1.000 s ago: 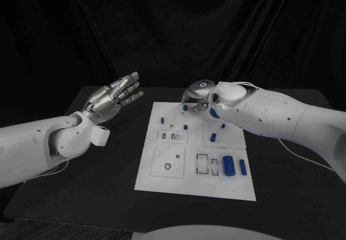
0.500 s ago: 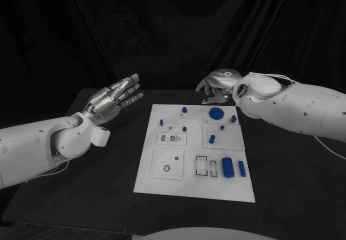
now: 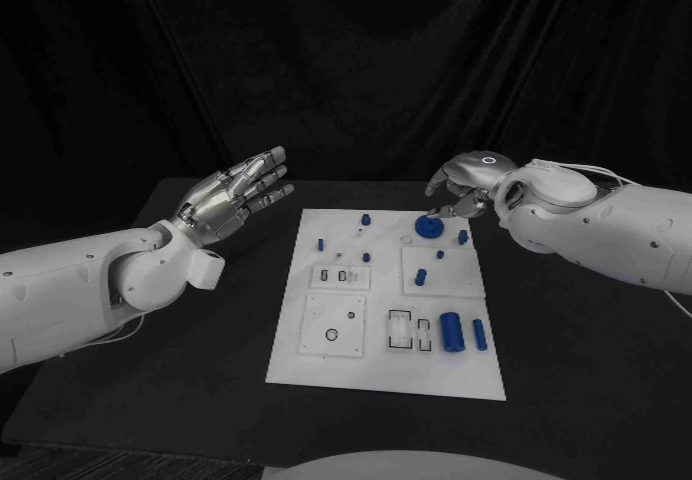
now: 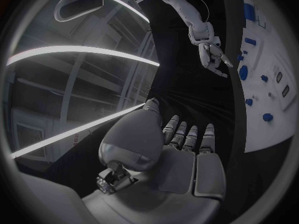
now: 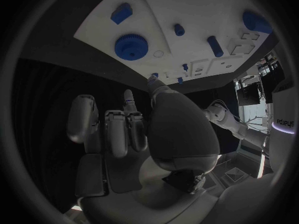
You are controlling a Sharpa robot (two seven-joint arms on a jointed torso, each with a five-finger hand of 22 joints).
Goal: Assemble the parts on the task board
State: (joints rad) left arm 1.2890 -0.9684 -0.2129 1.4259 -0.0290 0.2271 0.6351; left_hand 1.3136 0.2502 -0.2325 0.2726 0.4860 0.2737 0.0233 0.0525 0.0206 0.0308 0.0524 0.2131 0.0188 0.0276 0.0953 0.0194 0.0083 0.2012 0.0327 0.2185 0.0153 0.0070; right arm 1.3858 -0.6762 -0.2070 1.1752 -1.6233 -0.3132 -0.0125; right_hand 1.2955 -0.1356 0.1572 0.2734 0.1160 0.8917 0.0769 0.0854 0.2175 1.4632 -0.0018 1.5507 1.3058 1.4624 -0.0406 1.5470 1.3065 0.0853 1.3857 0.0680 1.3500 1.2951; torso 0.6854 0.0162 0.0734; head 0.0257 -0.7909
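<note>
Head view: right hand (image 3: 464, 188) fingers curled, holding nothing, just beyond blue gear (image 3: 428, 227) on task board (image 3: 325, 375); left hand (image 3: 228, 196) open, well clear | Left wrist view: fingers (image 4: 187, 134) spread, board beyond fingertips | Right wrist view: gear (image 5: 131, 46) looks light, rigid, toothed rim best pinched; small pegs (image 5: 215, 46) crowd nearby.

Open black table (image 3: 188, 350) left of the board (image 3: 389, 375), under the raised, empty left hand (image 3: 231, 198). Right hand (image 3: 464, 185) hanging over the board's far right corner, just above the gear (image 3: 428, 227). Blue pegs (image 3: 366, 257) standing across the far half; cylinders (image 3: 451, 331) lying near right.
</note>
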